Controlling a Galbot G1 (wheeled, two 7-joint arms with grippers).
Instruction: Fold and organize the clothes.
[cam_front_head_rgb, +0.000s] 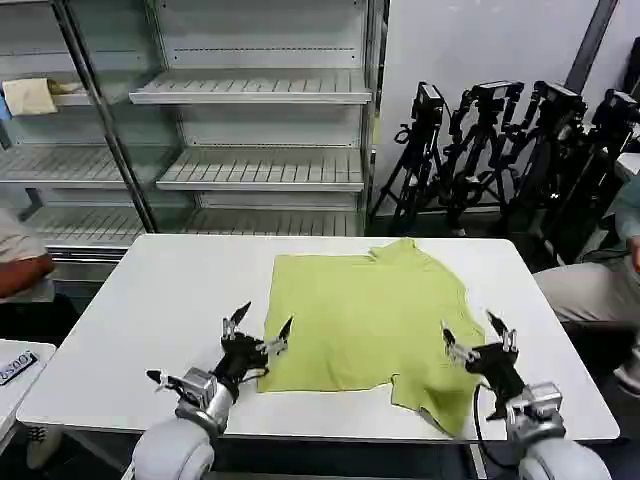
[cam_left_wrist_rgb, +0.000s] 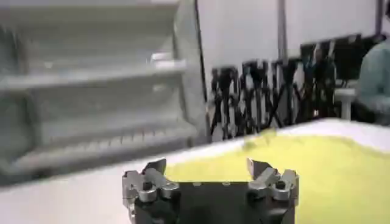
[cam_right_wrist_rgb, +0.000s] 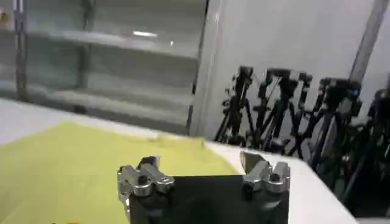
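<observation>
On white table (cam_front_head_rgb: 150, 300): soft lime T-shirt (cam_front_head_rgb: 365, 315), ribbed collar; both end effectors (cam_front_head_rgb: 258, 328) (cam_front_head_rgb: 478, 335) spread apart.

A robotics lab or test room: bare metal shelving (cam_front_head_rgb: 250, 120) stands at eleven o'clock, a cluster of black camera tripods (cam_front_head_rgb: 510, 150) at one o'clock, behind a plain white table (cam_front_head_rgb: 150, 300).

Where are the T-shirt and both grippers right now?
T-shirt (cam_front_head_rgb: 365, 315): head view, middle of the cloth.
Left gripper (cam_front_head_rgb: 258, 330): head view, between open fingertips.
Right gripper (cam_front_head_rgb: 472, 333): head view, between open fingertips.
</observation>
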